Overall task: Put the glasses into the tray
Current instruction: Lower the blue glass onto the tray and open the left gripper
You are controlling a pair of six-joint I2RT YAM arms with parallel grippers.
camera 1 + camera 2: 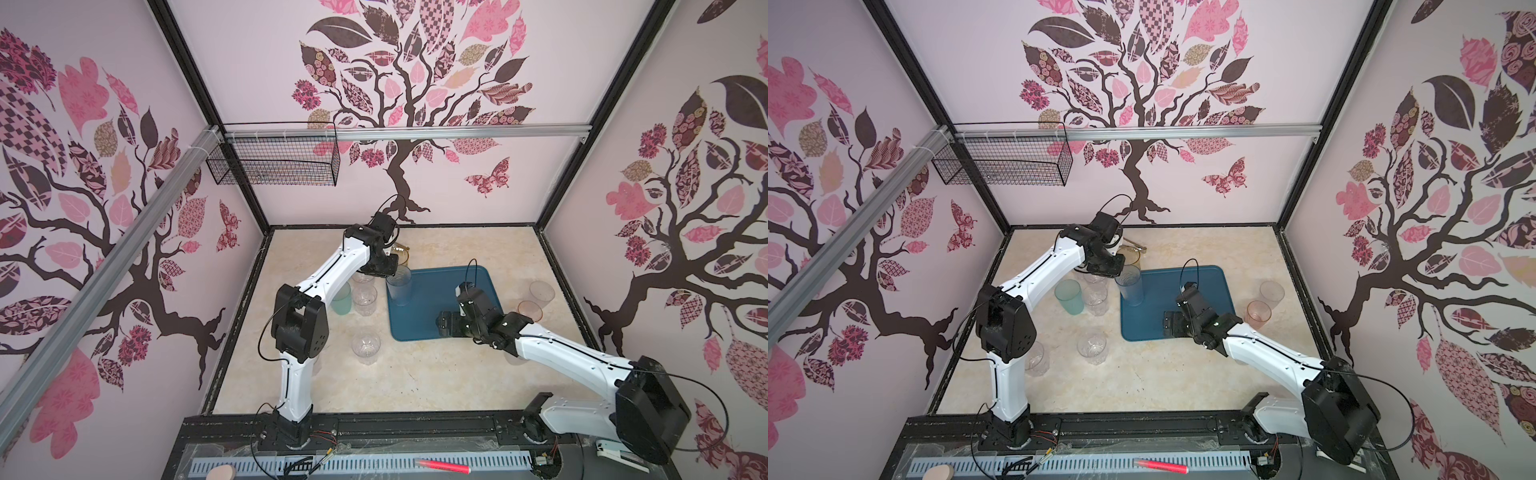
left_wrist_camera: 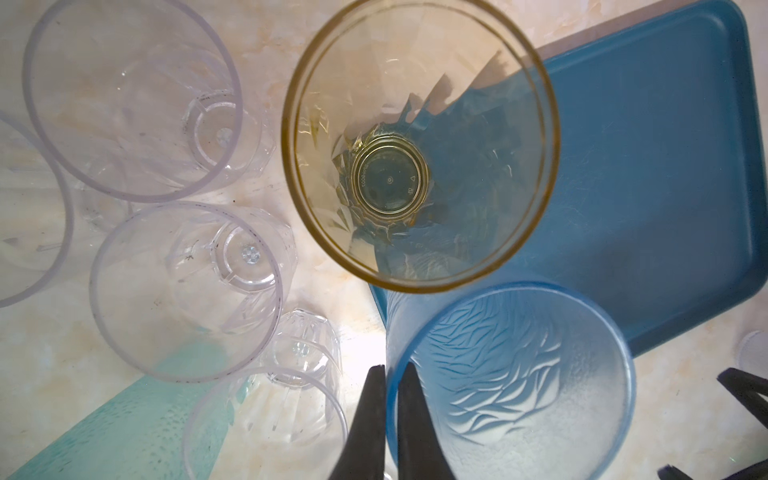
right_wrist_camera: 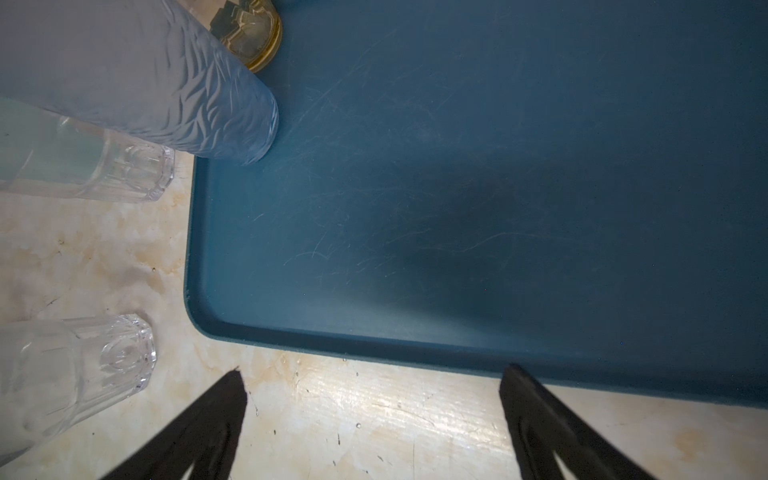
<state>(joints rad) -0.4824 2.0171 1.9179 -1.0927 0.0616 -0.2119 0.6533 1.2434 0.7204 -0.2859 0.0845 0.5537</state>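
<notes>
Blue glass (image 1: 399, 289), one, frosted with rippled ribs, upright at the single tray's (image 1: 432, 299) ten o'clock corner, rim clamped by left gripper (image 2: 392, 368); right gripper (image 3: 374, 369) fingers apart.

1. My left arm (image 1: 328, 270) reached far forward, my left gripper (image 2: 392, 370) pinched tight on the blue glass (image 2: 511, 382) wall.
2. My right arm (image 1: 552, 349) stretched low, right gripper (image 3: 374, 372) pointing down, jaws spread wide.
</notes>
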